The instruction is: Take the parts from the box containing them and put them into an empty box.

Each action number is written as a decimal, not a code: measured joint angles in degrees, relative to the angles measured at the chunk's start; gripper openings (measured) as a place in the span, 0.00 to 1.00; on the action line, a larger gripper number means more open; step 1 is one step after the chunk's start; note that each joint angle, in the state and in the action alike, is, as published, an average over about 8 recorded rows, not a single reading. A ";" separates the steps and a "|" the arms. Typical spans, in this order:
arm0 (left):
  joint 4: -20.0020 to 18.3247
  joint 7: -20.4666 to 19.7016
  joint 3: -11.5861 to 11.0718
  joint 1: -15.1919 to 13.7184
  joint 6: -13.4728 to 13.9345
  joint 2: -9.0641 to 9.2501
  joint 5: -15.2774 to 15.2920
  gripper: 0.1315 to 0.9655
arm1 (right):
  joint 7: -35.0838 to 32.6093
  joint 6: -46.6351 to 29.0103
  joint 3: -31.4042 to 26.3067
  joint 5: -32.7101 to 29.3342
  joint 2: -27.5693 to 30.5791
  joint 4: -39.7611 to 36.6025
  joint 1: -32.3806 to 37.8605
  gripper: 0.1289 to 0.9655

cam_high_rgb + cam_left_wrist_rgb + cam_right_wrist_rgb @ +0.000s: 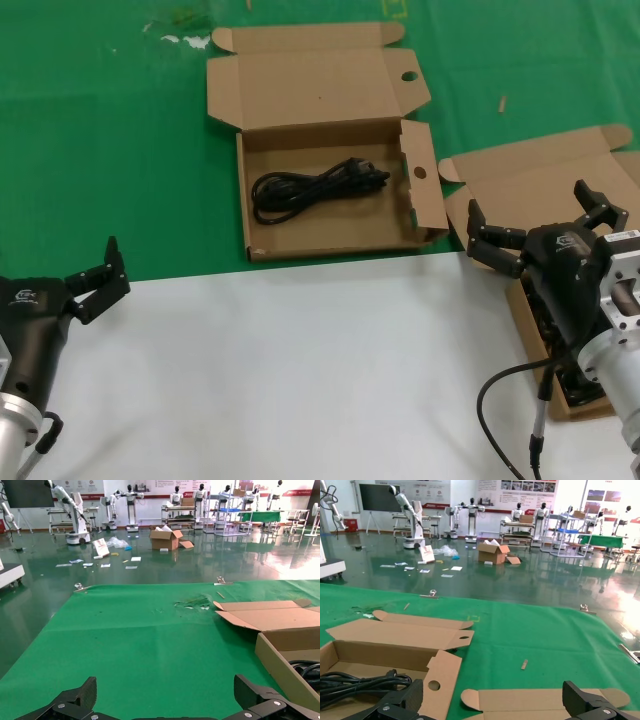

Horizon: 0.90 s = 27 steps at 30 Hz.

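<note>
Those cords [318,187] look light and floppy, so I'd pinch the bunched middle of the coil lying in the holed box [330,235] at the bench's far edge, and both right gripper [540,222] and idle left gripper [92,282] have fingers spread wide, holding nothing.

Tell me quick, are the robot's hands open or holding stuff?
Left end effector: open, holding nothing.
Right end effector: open, holding nothing, above the right box.

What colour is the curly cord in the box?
Black. The cord shows best in the head view.
</note>
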 joint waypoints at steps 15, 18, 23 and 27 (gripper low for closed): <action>0.00 0.00 0.00 0.00 0.00 0.00 0.00 1.00 | 0.00 0.00 0.00 0.00 0.00 0.00 0.00 1.00; 0.00 0.00 0.00 0.00 0.00 0.00 0.00 1.00 | 0.00 0.00 0.00 0.00 0.00 0.00 0.00 1.00; 0.00 0.00 0.00 0.00 0.00 0.00 0.00 1.00 | 0.00 0.00 0.00 0.00 0.00 0.00 0.00 1.00; 0.00 0.00 0.00 0.00 0.00 0.00 0.00 1.00 | 0.00 0.00 0.00 0.00 0.00 0.00 0.00 1.00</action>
